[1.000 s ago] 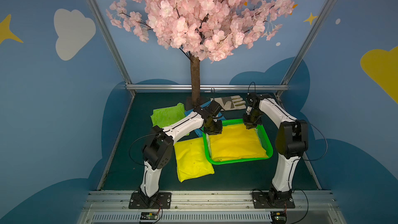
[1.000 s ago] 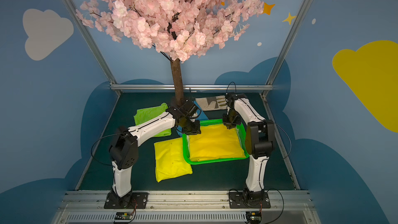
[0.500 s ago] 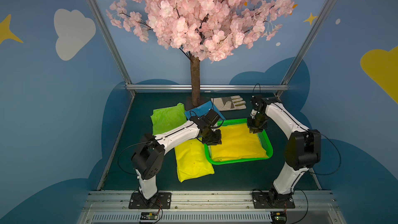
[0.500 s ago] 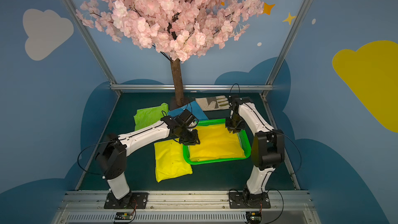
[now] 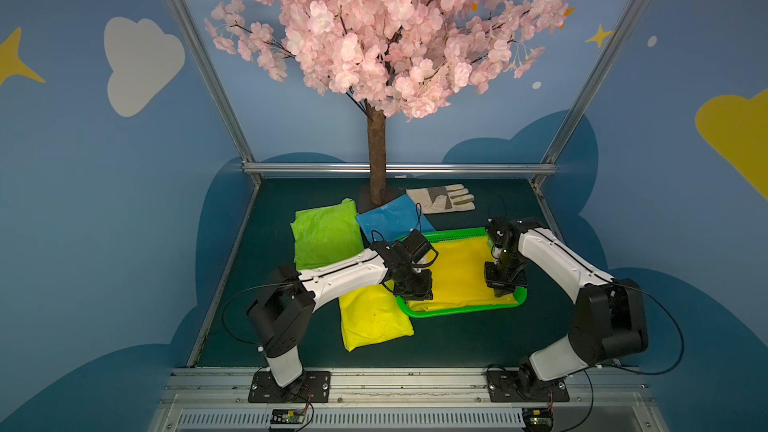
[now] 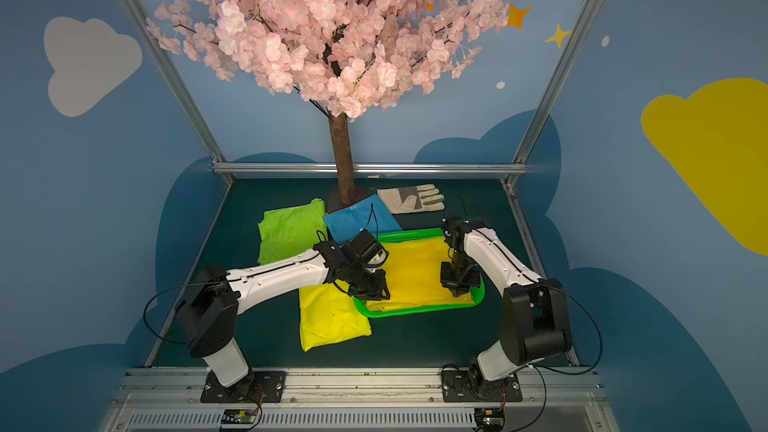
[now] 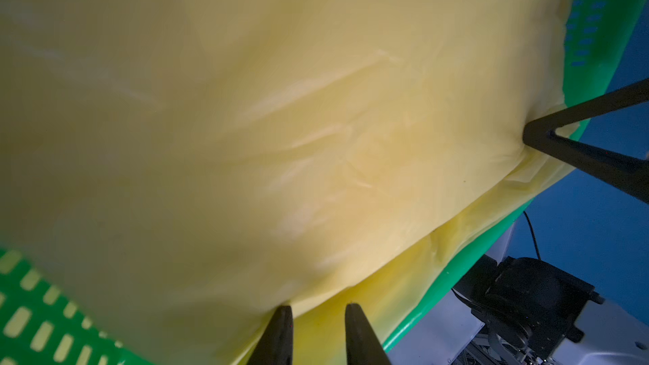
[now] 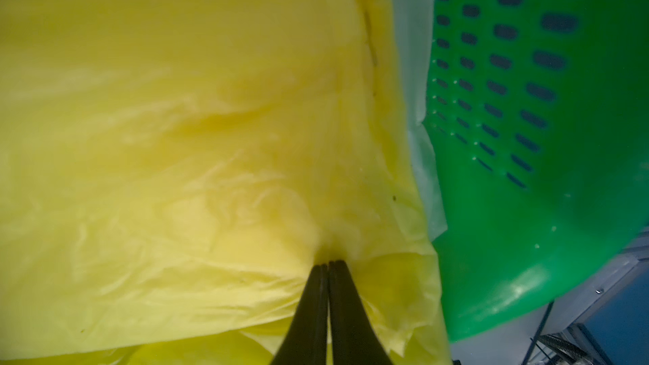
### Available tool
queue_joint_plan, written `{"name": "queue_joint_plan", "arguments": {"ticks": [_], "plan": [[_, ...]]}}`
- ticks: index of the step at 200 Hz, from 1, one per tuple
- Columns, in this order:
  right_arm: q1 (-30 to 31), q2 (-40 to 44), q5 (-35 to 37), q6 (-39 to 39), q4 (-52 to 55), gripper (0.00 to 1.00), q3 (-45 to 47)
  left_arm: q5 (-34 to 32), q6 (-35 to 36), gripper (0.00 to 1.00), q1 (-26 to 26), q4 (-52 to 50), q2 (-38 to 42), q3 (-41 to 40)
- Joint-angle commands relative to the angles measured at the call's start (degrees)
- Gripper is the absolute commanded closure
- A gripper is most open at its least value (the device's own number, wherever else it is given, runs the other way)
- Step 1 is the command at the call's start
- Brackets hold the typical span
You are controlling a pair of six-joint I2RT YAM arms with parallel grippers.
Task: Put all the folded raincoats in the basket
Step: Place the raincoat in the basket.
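Right end effector (image 8: pixel 327 265) against raincoat (image 8: pixel 175 128) in basket (image 8: pixel 526 212)

Stereo head, both top views: mounted high at the front, facing down and back across the table (image 5: pixel 457 342) to the tree (image 5: pixel 376 160); wide, distant, nearly identical coverage. Left wrist camera: close over the yellow raincoat (image 7: pixel 281 117) in the basket (image 7: pixel 42 328), looking past the left gripper (image 7: pixel 318 310); shares the right gripper (image 7: pixel 530 136) with the top views. Right wrist camera: closer still, showing the same raincoat and basket wall.
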State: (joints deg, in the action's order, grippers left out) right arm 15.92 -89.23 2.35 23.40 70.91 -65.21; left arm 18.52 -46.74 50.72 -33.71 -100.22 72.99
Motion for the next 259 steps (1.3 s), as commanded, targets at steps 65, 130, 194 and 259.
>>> {"name": "queue_joint_plan", "arguments": {"ticks": [65, 130, 194, 259], "plan": [[0.2, -4.9, 5.5, 3.1, -0.9, 0.90, 1.0, -0.4, -0.6, 0.66, 1.2, -0.1, 0.7, -4.6], [0.6, 0.8, 1.6, 1.5, -0.5, 0.90, -2.3, -1.6, 0.7, 0.58, 1.2, -3.3, 1.9, -1.1], [1.1, -5.0, -2.2, -1.3, -3.7, 0.90, -13.9, -2.7, 1.0, 0.55, -2.2, -4.2, 3.7, 4.4], [-0.8, -15.4, 1.7, -1.6, -7.1, 0.92, -15.1, -4.3, 1.3, 0.56, -4.5, -4.1, 3.6, 2.3]]}}
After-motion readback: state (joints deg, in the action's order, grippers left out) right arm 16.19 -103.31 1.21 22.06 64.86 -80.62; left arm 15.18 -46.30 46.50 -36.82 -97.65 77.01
